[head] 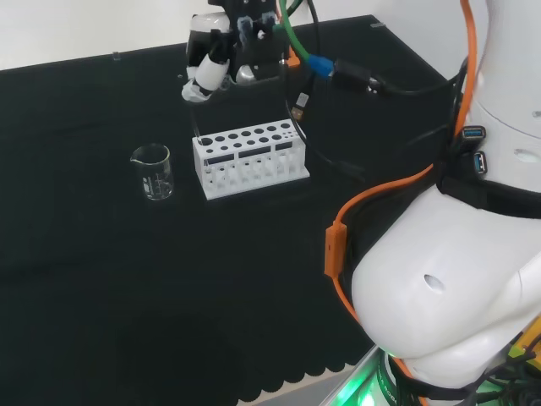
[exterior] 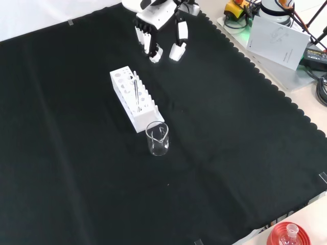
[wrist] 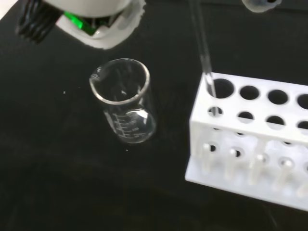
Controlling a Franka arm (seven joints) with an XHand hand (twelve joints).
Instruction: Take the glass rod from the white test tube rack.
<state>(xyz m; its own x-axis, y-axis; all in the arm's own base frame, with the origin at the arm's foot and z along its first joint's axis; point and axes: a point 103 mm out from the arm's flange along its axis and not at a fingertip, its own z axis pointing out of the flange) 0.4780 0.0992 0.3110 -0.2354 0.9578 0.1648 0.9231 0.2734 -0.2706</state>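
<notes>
The white test tube rack (head: 254,165) stands mid-cloth, with a clear glass beaker (head: 154,173) to its left in the head view. A thin glass rod (exterior: 136,94) stands tilted in an end hole of the rack (exterior: 147,116), at the end nearest the beaker (exterior: 157,139). The wrist view shows the rod (wrist: 204,53) rising from a corner hole of the rack (wrist: 250,144), beside the empty beaker (wrist: 126,103). My hand (head: 210,68) hangs above and behind the rack, fingers relaxed and pointing down. In the front view the hand (exterior: 158,20) is apart from the rod and holds nothing.
A red ribbed stand with a small flask (exterior: 288,235) sits off the cloth at the front view's bottom right. Papers (exterior: 278,38) and cables lie beyond the cloth's scalloped edge at the top right. The arm's white links (head: 456,279) stand at the head view's right.
</notes>
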